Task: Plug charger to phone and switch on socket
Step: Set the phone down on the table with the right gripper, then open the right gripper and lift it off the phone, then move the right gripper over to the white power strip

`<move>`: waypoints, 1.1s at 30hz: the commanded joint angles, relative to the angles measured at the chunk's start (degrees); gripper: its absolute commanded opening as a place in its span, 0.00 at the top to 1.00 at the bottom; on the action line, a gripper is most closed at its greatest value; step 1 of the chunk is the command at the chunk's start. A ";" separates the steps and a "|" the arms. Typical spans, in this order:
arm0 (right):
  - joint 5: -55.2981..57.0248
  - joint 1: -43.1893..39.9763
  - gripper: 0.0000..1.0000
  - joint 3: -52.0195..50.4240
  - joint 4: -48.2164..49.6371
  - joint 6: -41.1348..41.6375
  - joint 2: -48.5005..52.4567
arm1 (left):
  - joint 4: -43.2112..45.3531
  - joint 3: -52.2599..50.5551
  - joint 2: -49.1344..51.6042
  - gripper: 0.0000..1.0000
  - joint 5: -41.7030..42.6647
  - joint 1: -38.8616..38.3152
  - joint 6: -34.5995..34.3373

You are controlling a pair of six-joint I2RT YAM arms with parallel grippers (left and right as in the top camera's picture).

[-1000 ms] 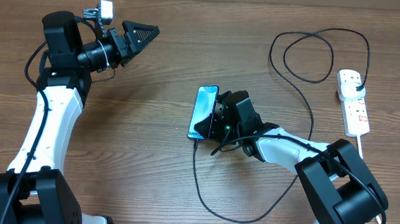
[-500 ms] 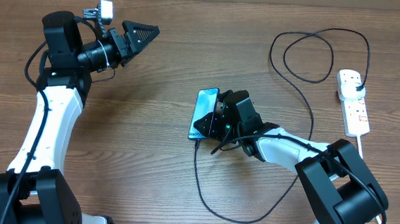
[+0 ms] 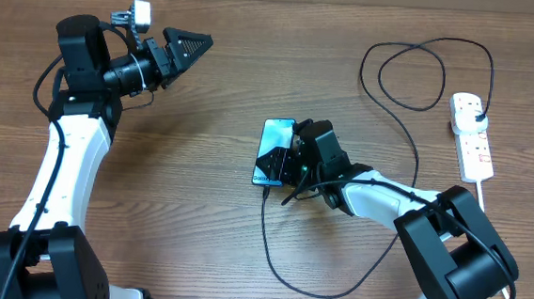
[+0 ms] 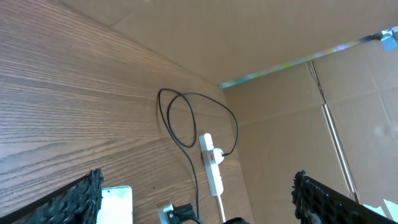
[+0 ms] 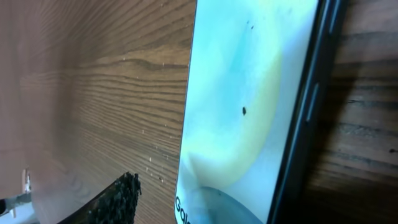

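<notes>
- Your phone [image 3: 274,150] has swung slightly toward the right gripper [image 3: 291,161]; that gripper is opening.
- Your left gripper [image 3: 194,43] hangs wide, well away.
- The charger [image 3: 263,220] tip meets the phone's lower end; seat it, then switch the socket [image 3: 472,136].

The left gripper [image 4: 196,202] gapes wide above a wooden table [image 4: 74,93]; a looped charger cable [image 4: 237,132] meets the white power strip [image 4: 211,165], with a phone [image 4: 115,202] corner nearby.
</notes>
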 commanded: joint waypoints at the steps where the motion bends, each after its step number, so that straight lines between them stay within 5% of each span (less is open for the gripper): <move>1: 1.62 0.02 0.37 0.79 0.28 -0.09 -0.37 | 0.02 0.63 -1.60 0.00 -0.39 0.02 1.31; 3: 1.73 0.02 0.25 0.79 0.09 -0.07 -0.37 | 0.02 0.63 -1.60 0.00 -0.39 0.02 1.31; 22: 12.61 -0.02 0.20 0.92 -7.67 4.42 -4.46 | 0.02 0.63 -1.60 0.00 -0.39 0.02 1.31; 29: 13.53 -6.67 0.20 24.87 -49.44 -11.26 -6.97 | 0.02 0.63 -1.60 0.00 -0.39 0.02 1.31; 33: 16.31 -11.96 0.20 32.50 -61.35 -18.75 -6.97 | 0.02 0.63 -1.60 0.00 -0.39 0.02 1.31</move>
